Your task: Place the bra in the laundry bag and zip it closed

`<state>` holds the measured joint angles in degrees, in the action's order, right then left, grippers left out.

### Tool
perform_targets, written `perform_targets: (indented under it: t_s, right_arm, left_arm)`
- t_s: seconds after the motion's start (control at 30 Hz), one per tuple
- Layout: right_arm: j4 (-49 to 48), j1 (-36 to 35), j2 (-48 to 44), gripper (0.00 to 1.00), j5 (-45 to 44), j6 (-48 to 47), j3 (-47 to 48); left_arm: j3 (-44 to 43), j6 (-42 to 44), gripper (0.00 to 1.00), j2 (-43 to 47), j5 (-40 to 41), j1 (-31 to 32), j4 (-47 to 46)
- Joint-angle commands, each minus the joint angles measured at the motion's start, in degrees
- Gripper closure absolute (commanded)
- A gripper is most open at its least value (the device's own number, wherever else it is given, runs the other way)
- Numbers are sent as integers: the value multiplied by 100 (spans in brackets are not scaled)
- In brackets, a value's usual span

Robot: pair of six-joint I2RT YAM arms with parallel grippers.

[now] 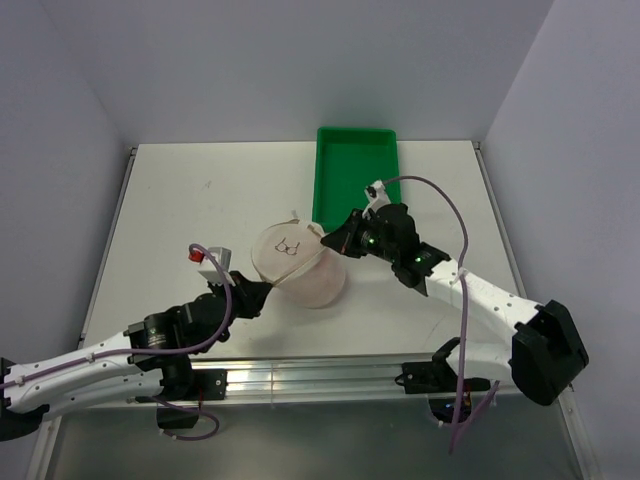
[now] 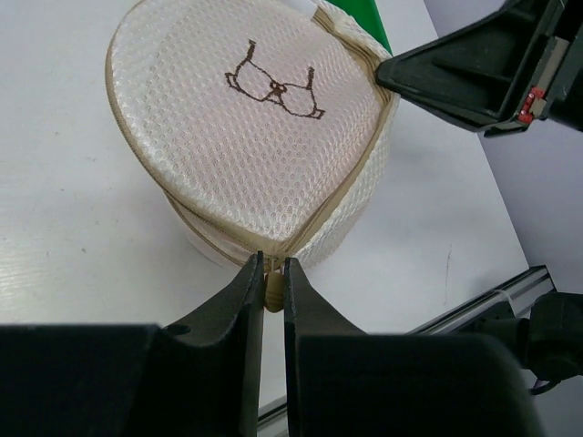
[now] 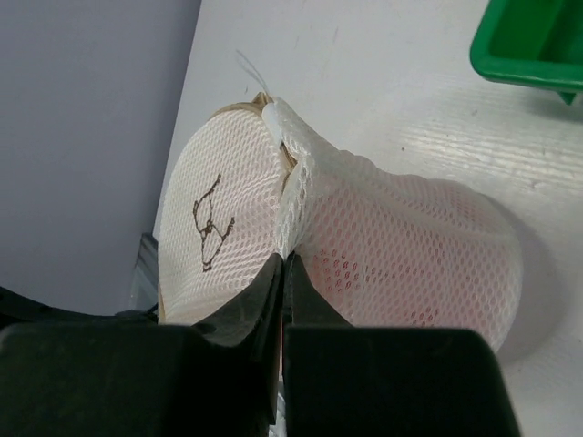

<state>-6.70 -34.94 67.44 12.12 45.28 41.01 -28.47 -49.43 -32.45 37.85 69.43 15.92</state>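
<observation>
The cream mesh laundry bag (image 1: pixel 300 262) stands upright mid-table, its round end with a small brown printed mark (image 2: pixel 273 86) tilted up. The pink bra (image 3: pixel 401 264) shows through the mesh inside it. My left gripper (image 1: pixel 262 292) is at the bag's near-left edge, shut on the tan zipper pull (image 2: pixel 271 291) at the end of the tan zipper line (image 2: pixel 355 177). My right gripper (image 1: pixel 325 240) reaches in from the right and is shut on a fold of the bag's mesh (image 3: pixel 291 209) by the rim.
A green plastic tray (image 1: pixel 355 175) stands behind the bag toward the back of the white table (image 1: pixel 180 220). An aluminium rail (image 1: pixel 320 375) runs along the near edge between the arm bases. Grey walls close in left, right and back.
</observation>
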Motion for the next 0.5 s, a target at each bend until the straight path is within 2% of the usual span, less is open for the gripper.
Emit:
perform_targets:
  t_s: [0.0,0.03,0.07,0.1,0.2,0.3,0.33,0.47]
  right_arm:
    - [80,286,479,100,440,-669,730]
    - [98,260,515,93,449,-678,767]
    - [46,225,516,82,458,-574,750]
    - [28,146,403,54,319,-520,637]
    - [151,-21,-44,21,-163,-380,409]
    - [423,-451,-652,19,-648,-213,67]
    - [554,-800,-818,19,-1067,-143,-49]
    - [311,-1479,-1364,19,-1668,567,-742]
  left_arm:
    - [-10,-58,100,90,127,27,500]
    - [-18,-58,100,63,66,27,334]
    - [-44,-41,100,20,13,27,228]
    - [-80,-32,100,-111,-66,36,123]
    - [-246,47,100,-454,-84,62,-325]
    - [-457,205,100,-797,-49,114,-809]
    - [-588,258,100,-1059,55,193,-897]
    - [-757,486,100,-1650,197,360,-1503]
